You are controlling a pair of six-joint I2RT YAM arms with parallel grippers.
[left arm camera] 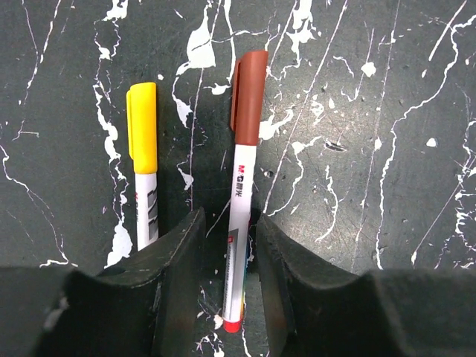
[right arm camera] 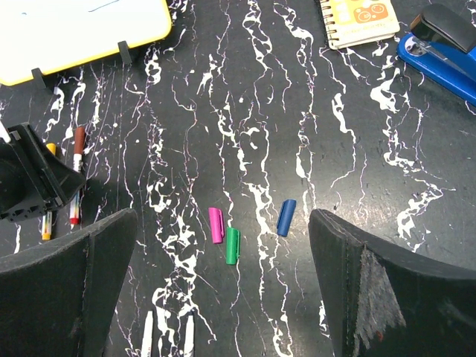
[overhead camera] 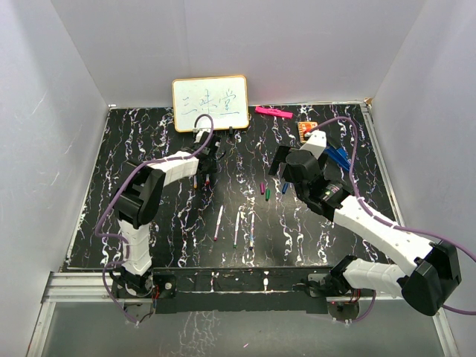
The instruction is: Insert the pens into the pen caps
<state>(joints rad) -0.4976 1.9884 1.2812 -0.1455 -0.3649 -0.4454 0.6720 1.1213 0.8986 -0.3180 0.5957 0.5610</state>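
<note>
A: Left gripper (left arm camera: 227,223) — jaws parted a little. The brown-capped pen (left arm camera: 239,186) lies between them on the table (left arm camera: 372,149), not pinched as far as I can tell. The yellow-capped pen (left arm camera: 143,171) is just beside it. Both look done.
B: Right gripper (right arm camera: 223,219)?
A: Spread wide, holding nothing. Magenta cap (right arm camera: 216,224), green cap (right arm camera: 233,245) and blue cap (right arm camera: 286,217) lie straight ahead of it, so the right arm is nearer. Three bare pens (overhead camera: 236,227) lie toward the near edge, between both arms — long axes near-to-far.
B: Text?
A: Barrel reads "M&G", rest too small. Whiteboard (overhead camera: 210,103) has blue handwriting I can't read.
</note>
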